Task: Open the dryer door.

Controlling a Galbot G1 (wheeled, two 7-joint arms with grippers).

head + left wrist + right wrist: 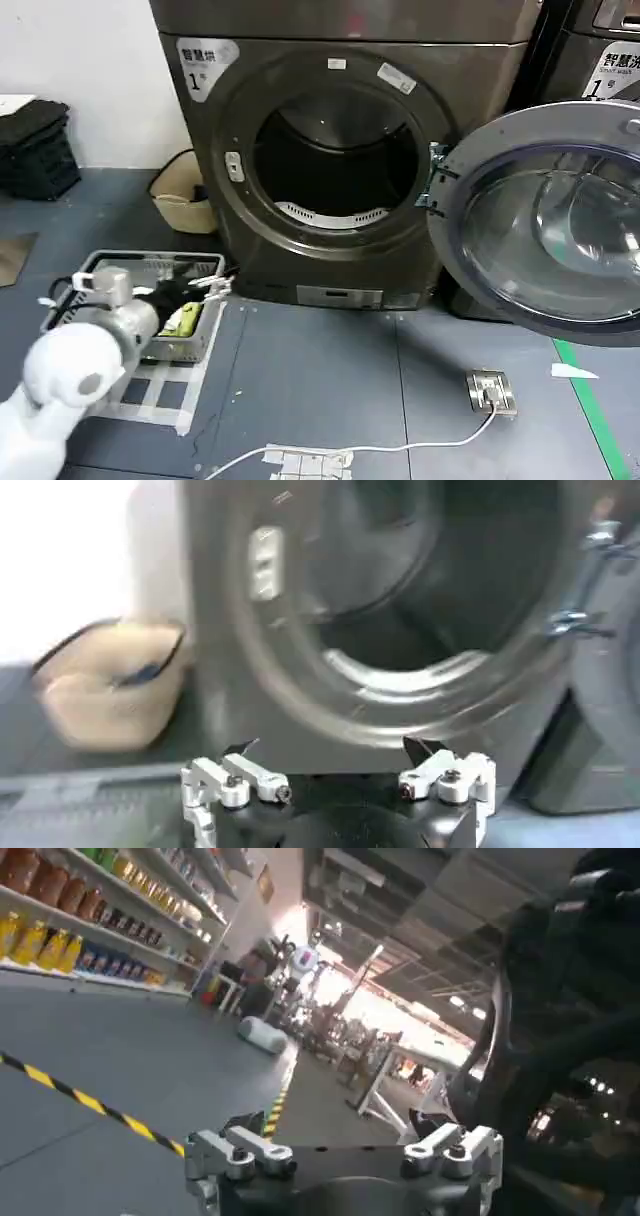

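Observation:
The dryer door stands wide open, swung out to the right on its hinges, with its chrome ring and tinted glass facing me. The dark drum opening is exposed. My left gripper hovers low at the left in front of the dryer, well away from the door; it is open with nothing between its fingers. In the left wrist view the left gripper points at the drum opening, and the door's hinged edge shows at one side. My right gripper is open and empty, facing the room.
A beige basket stands left of the dryer. A grey crate with items sits under my left arm. A floor socket and its cable lie in front. A second machine stands behind the open door.

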